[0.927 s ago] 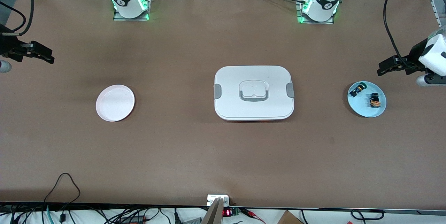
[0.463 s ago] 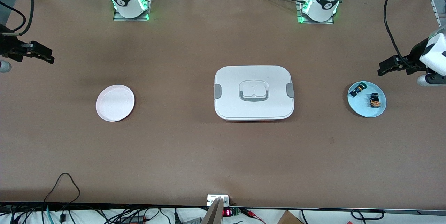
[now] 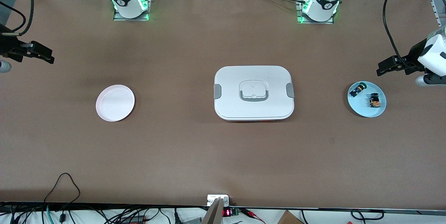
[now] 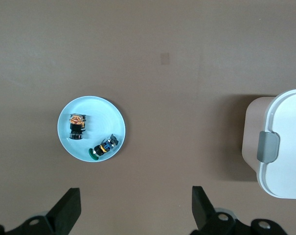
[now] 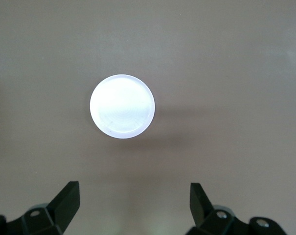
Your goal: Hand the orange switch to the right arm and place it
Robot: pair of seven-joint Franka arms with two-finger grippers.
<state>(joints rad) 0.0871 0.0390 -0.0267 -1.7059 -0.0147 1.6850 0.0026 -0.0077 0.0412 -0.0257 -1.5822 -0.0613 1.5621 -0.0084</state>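
1. Right gripper (image 3: 43, 58), at the front view's left edge, hangs over bare table at the right arm's end, jaws wide apart and empty; across the last second it has not moved, so this arm is effectively waiting.
2. White plate (image 3: 115, 102) lies bare, nearer the front camera than that gripper and unmoved; I judge it the likely drop-off spot.
3. Lidded white box (image 3: 254, 92) sits mid-table with its clasps shut, untouched.
4. Blue plate (image 3: 367, 99) carries the orange switch (image 3: 375, 101) and, just beside it, the green-capped switch (image 3: 356, 89); neither has shifted.
5. Left gripper (image 3: 385, 68) hovers over the table just beside the blue plate, jaws spread and holding nothing; it has barely moved, and not down toward the switch.
6. Reading of that: nothing is picked up yet. The left arm must first come over the orange switch and descend.
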